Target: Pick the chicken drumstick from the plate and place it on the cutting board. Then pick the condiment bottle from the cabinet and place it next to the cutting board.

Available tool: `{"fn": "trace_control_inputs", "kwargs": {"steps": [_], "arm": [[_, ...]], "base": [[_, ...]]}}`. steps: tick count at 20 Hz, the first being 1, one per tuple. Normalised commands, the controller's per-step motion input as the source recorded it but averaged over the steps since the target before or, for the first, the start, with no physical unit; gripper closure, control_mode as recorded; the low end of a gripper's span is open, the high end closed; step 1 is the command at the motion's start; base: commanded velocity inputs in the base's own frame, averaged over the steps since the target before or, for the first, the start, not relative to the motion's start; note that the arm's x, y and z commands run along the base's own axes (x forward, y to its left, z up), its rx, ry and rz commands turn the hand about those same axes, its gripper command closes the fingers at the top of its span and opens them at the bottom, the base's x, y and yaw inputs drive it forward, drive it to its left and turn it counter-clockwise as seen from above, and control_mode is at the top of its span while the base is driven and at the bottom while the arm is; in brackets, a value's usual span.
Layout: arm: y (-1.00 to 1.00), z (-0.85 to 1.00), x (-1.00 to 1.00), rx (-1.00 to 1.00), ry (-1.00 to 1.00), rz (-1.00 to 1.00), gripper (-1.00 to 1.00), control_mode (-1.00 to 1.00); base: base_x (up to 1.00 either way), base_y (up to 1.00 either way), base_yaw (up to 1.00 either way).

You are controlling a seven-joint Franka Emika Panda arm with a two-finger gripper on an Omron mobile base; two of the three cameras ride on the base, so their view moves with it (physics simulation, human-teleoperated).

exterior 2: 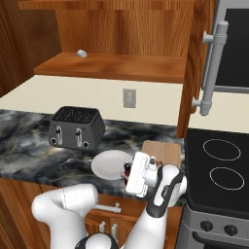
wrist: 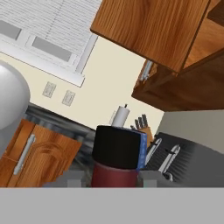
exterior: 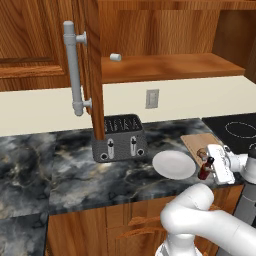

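The robot's white two-finger gripper [exterior: 207, 166] hangs low over the front edge of the dark marbled table [exterior: 60, 165], with the small dark-red condiment bottle with a black cap [exterior: 204, 169] between its fingers. In the hand view that bottle [wrist: 117, 158] stands just ahead of the two finger tips, one on each side of its body. Whether the fingers press on it or have begun to part cannot be told from the pictures, nor whether its base is down on the stone.

The bottle sits between the round white plate [exterior: 173, 164] and the thin light-brown wooden cutting board [exterior: 200, 143], just beside the board's near corner. The plate looks bare. The chicken drumstick cannot be made out; the hand covers much of the board. The brown wood wall cabinet [exterior: 165, 66] stands open above, a small white cylinder [exterior: 115, 57] on its shelf, and a dark toaster [exterior: 119, 137] sits left of the plate.

The step in hand appears to be setting the bottle down next to the board. To do it well, the bottle should be upright and resting on the table before release; the fingers should then part evenly and lift straight away, so neither one drags the narrow bottle over toward the plate.
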Motion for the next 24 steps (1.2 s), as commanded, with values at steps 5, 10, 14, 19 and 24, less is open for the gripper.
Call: {"fn": "trace_control_inputs", "kwargs": {"steps": [5,10,14,19,24], "arm": [[0.0,-0.09,0.0,0.0,0.0,0.0,-1.0,-1.0],[0.0,-0.08,0.0,0.0,0.0,0.0,-1.0,-1.0],[0.0,-0.07,0.0,0.0,0.0,0.0,-1.0,-1.0],[-0.07,-0.05,0.0,0.0,0.0,0.0,-1.0,-1.0],[-0.1,-0.01,0.0,0.0,0.0,0.0,-1.0,-1.0]], "base": [[0.0,0.0,0.0],[0.0,0.0,0.0],[0.0,0.0,0.0],[0.0,0.0,0.0],[0.0,0.0,0.0]]}}
